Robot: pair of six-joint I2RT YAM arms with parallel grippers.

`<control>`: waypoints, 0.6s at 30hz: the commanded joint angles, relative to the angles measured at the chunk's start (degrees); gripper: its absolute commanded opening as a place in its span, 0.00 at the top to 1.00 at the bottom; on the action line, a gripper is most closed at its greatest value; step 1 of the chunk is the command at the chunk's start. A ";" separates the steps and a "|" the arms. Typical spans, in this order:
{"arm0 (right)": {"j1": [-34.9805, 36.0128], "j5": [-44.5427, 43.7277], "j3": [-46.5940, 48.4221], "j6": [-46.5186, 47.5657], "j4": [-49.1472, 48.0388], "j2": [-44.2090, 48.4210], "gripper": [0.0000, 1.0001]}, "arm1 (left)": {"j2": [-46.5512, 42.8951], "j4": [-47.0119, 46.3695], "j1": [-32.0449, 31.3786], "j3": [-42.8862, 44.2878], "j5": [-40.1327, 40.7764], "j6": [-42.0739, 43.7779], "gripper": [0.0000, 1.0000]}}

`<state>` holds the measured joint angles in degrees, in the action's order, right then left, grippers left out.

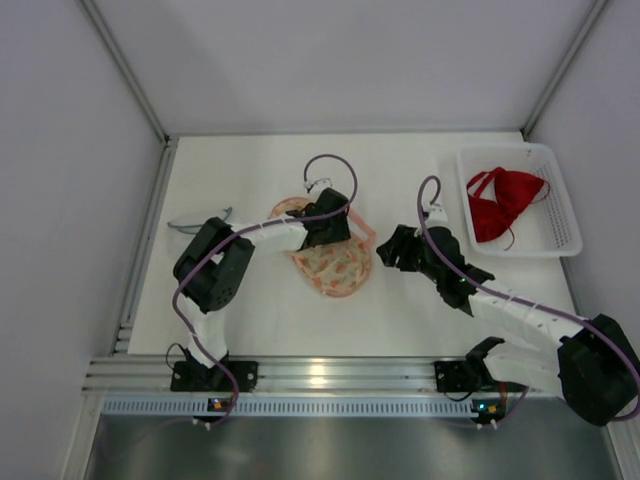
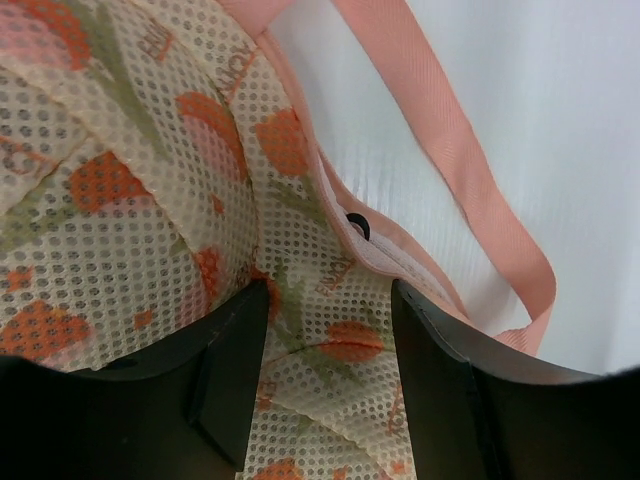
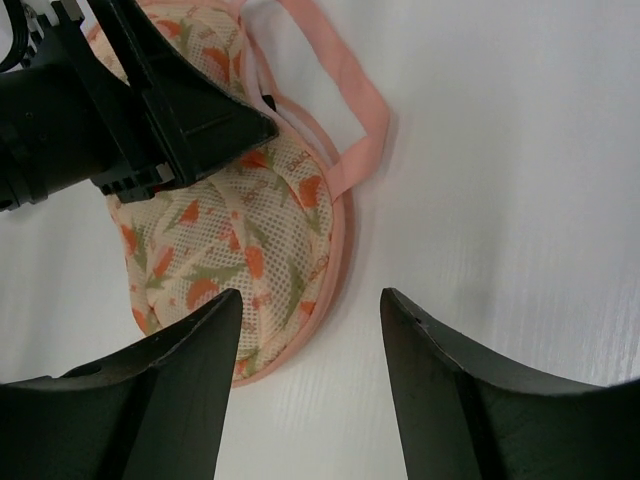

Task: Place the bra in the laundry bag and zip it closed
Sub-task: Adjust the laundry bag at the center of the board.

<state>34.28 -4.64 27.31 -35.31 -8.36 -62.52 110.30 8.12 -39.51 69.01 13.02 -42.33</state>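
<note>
White tabletop [image 1: 420, 300], walled in by pale panels, carries everything, and the two arm bases sit at its near edge. From the near right the right gripper [image 1: 392, 248] reaches toward the middle. Its own camera shows its jaws apart with nothing between them, above bare table just beside the laundry bag [image 1: 335, 265]. The overhead view is too small to show that gap. The left gripper [image 1: 325, 225] comes in from the near left and sits on the bag's far half, covering that part from above. In its wrist view the jaws stand apart with the mesh between the fingertips [image 2: 250, 300]. The fabric fills the gap but does not look pinched, and whether the pads touch it cannot be told. That close view alone shows a small dark ring [image 2: 358, 225] at the bag's pink-trimmed edge, too blurred to say whether it is the zipper pull. Neither that view nor the others show whether the bag's opening is zipped. The right wrist view gives the bag's rounded outline, cream mesh with orange and green print, and the pink strap [image 3: 355, 110] looping off onto the table, with the left gripper's black body cutting off the bag's upper left. At the far left lies a pale curved object [image 1: 195, 222], too faint to name. Farthest right, well apart from the bag, the red bra [image 1: 505, 200] lies in a white basket [image 1: 520, 252], seen only from overhead.
</note>
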 commanded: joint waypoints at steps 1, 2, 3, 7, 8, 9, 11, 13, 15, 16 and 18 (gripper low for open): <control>0.96 -1.25 0.46 -1.08 -3.59 -0.58 0.41 | 2.55 2.16 0.04 1.03 9.38 -15.66 0.42; 0.96 -0.90 0.46 -0.99 -3.68 -0.93 0.41 | 2.55 2.25 0.22 1.30 10.61 -17.25 0.42; 0.96 -0.89 0.55 -0.99 -3.85 -1.28 0.41 | 2.46 2.25 0.48 1.91 11.58 -19.87 0.42; 0.96 1.03 2.82 1.81 -4.03 -4.26 0.40 | 0.01 3.13 2.50 0.95 14.74 -24.46 0.42; 0.96 2.09 3.53 2.78 -4.03 -5.23 0.40 | -2.00 3.13 2.50 0.16 15.45 -25.51 0.42; 0.96 5.84 4.15 4.10 -4.64 -6.20 0.40 | -2.89 3.13 2.50 -0.45 16.16 -25.53 0.42; 1.14 8.94 4.07 9.54 -8.14 -7.96 0.40 | -4.65 3.04 2.50 -0.11 16.78 -23.69 0.41; 2.01 13.85 1.88 15.93 -11.14 -7.53 0.40 | -7.11 2.96 2.42 2.25 14.25 -17.20 0.38; 2.54 17.10 0.73 18.08 -12.99 -6.65 0.38 | -10.61 2.95 2.42 3.49 12.13 -9.41 0.37; 2.80 18.26 0.12 19.04 -13.35 -6.30 0.38 | -12.03 2.95 2.42 3.76 10.99 -6.83 0.36; 3.24 19.85 -0.06 19.49 -13.87 -6.65 0.38 | -16.68 2.95 2.50 3.06 8.52 -0.15 0.35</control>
<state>36.14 9.10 27.77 -21.37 -15.97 -70.37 102.13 11.86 -36.86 69.58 24.01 -53.36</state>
